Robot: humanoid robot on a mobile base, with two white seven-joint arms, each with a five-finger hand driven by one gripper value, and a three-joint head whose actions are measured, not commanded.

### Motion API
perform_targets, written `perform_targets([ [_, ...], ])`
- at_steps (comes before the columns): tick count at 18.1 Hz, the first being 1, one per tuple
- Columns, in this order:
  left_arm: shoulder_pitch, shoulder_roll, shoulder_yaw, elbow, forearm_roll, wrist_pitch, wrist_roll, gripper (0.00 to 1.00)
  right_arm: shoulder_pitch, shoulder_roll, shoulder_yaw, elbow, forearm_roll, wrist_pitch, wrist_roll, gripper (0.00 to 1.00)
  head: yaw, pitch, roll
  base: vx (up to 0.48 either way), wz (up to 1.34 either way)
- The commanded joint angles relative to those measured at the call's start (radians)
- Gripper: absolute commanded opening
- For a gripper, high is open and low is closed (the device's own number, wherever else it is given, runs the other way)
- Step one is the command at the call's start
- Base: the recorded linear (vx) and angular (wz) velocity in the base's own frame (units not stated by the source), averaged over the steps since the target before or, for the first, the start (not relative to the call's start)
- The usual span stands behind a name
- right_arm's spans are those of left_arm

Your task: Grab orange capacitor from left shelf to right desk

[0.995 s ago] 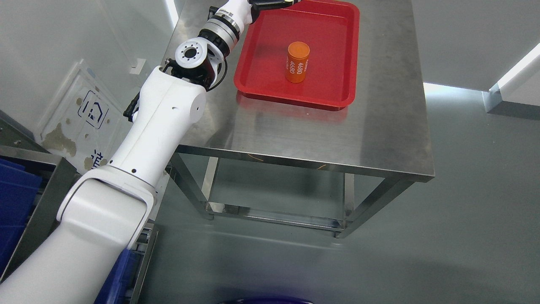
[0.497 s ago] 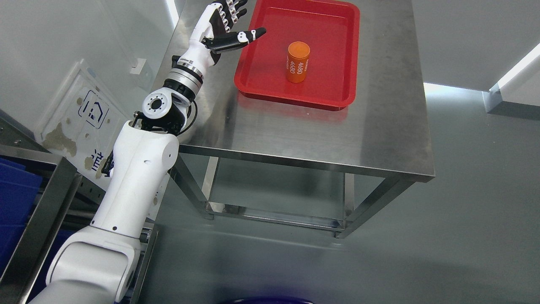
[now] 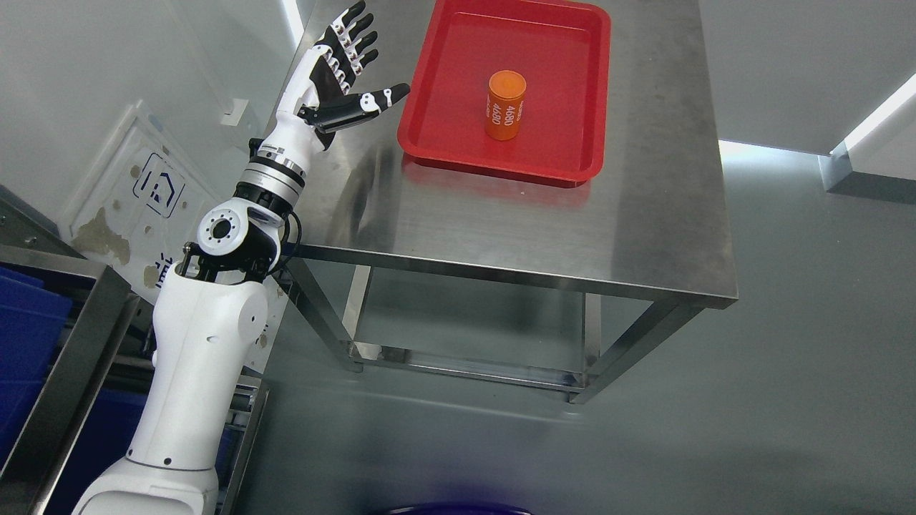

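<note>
An orange capacitor [image 3: 505, 105] with white print stands upright inside a red tray [image 3: 444, 107] on the steel desk [image 3: 501, 229]. My left hand [image 3: 352, 64] hovers over the desk's left edge, left of the tray and well apart from the capacitor. Its fingers are spread and hold nothing. The white left arm rises from the lower left corner. The right arm does not show.
A steel shelf frame [image 3: 79, 343] with blue bins [image 3: 25, 336] stands at the lower left. A white panel [image 3: 143, 200] with a blue sign leans on the wall behind the arm. Grey floor lies to the right and below the desk.
My left arm has drawn back down and to the left, away from the tray. The hand, cut off by the top edge before, now shows whole and open. The capacitor has not moved.
</note>
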Motion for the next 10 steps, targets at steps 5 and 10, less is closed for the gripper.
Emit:
perform_targets([
  [5,0.052,0.020,0.078,-0.195,-0.005,0.002,0.000,1.00,0.034,-0.017,-0.012,-0.023,0.000,0.000,0.000,1.00,0.0000,0.000,0.000,0.000,0.00],
  [10,0.047,0.022,0.078,-0.195,-0.005,0.004,-0.002,1.00,0.034,-0.017,-0.012,-0.023,0.000,0.000,0.000,1.00,0.0000,0.000,0.000,0.000,0.00],
])
